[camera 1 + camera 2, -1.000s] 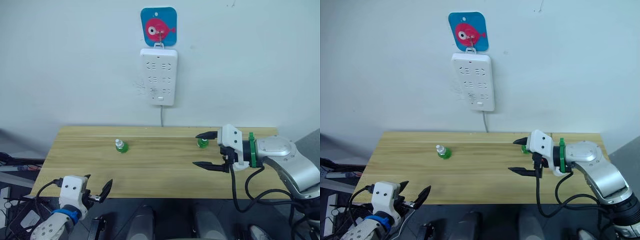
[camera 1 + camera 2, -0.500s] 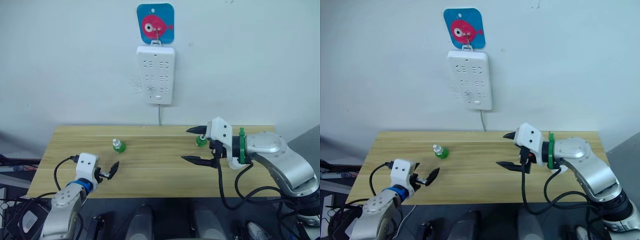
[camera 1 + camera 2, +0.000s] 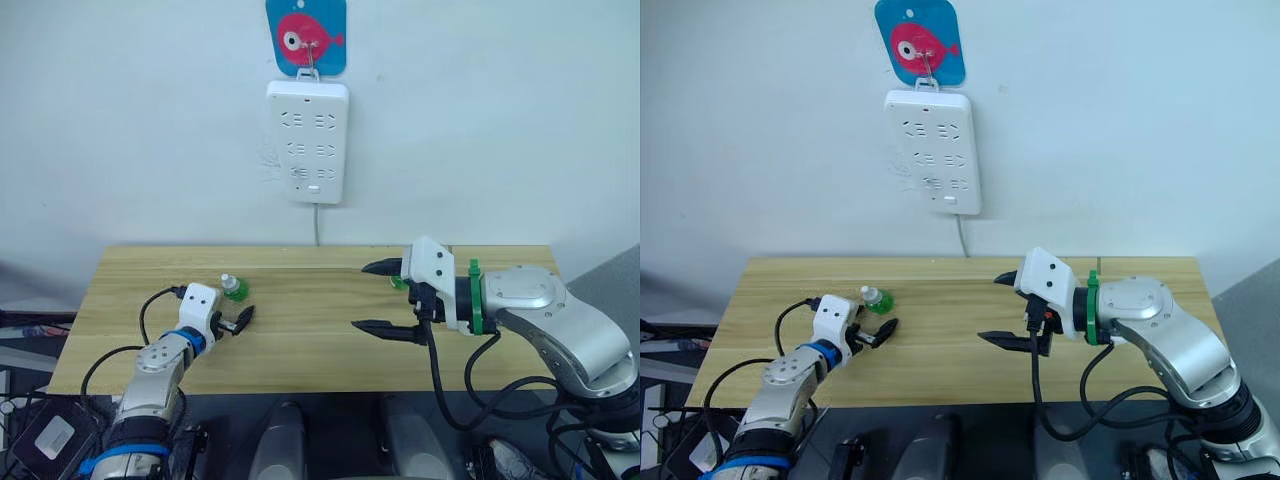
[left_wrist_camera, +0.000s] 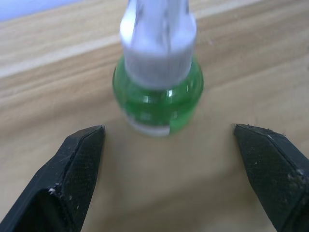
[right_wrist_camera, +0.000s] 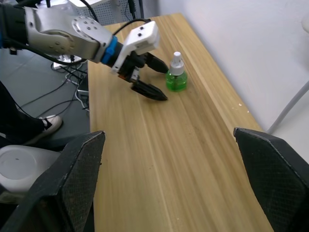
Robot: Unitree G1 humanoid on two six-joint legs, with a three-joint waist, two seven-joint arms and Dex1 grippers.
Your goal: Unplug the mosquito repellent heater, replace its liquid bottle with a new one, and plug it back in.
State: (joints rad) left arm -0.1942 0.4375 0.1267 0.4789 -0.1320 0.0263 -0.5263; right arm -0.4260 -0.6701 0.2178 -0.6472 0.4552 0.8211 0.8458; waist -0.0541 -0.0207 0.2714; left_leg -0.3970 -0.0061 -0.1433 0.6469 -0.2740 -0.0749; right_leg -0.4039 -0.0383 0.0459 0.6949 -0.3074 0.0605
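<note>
A small green liquid bottle with a white cap stands upright on the left part of the wooden table. My left gripper is open just short of this bottle, one finger to each side, touching nothing. My right gripper hangs open and empty over the table's right half. A second green item peeks out behind it, too hidden to identify. I cannot make out the mosquito repellent heater.
A long white power strip hangs on the wall from a blue fish hook, its cable dropping behind the table. Light wood lies between the two grippers. Floor cables and a dark device sit left of the table.
My left gripper has come down and moved forward to the left bottle. The right gripper has drifted a little left. The camera view has shifted too.
</note>
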